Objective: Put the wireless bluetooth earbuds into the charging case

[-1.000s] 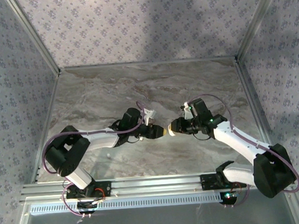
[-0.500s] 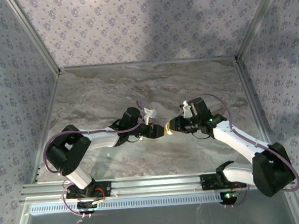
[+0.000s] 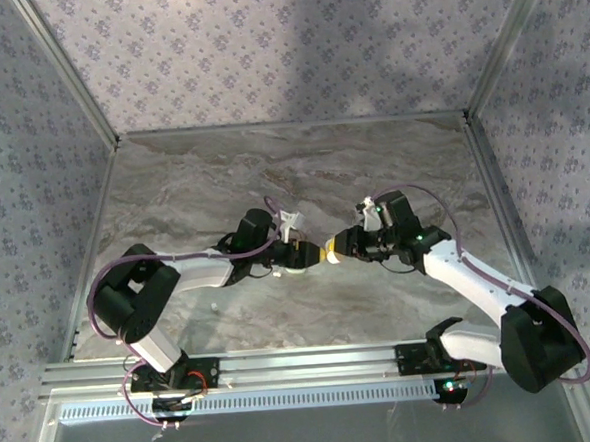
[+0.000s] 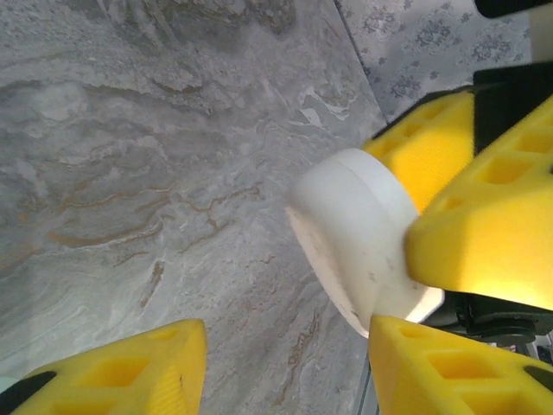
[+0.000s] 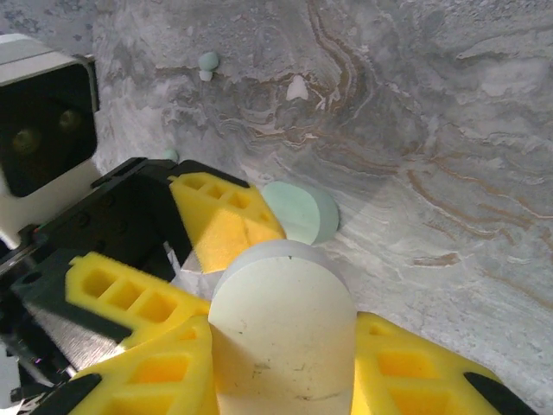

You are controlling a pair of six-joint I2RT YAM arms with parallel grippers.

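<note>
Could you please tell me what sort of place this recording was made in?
Probably a small robot test cell rather than a home: a marble-patterned tabletop boxed in by floral-patterned panels, with an aluminium rail along its near edge.

Overhead rear view, wrist views close, sharing case (image 4: pixel 354 246)

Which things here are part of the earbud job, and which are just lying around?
Job in hand:
- white case, gripped by the right gripper
- left gripper, open, next to the case
- tiny earbuds, loose on the table

Lying about:
- pale green disc, flat on the marble table; I cannot tell what it is
</note>
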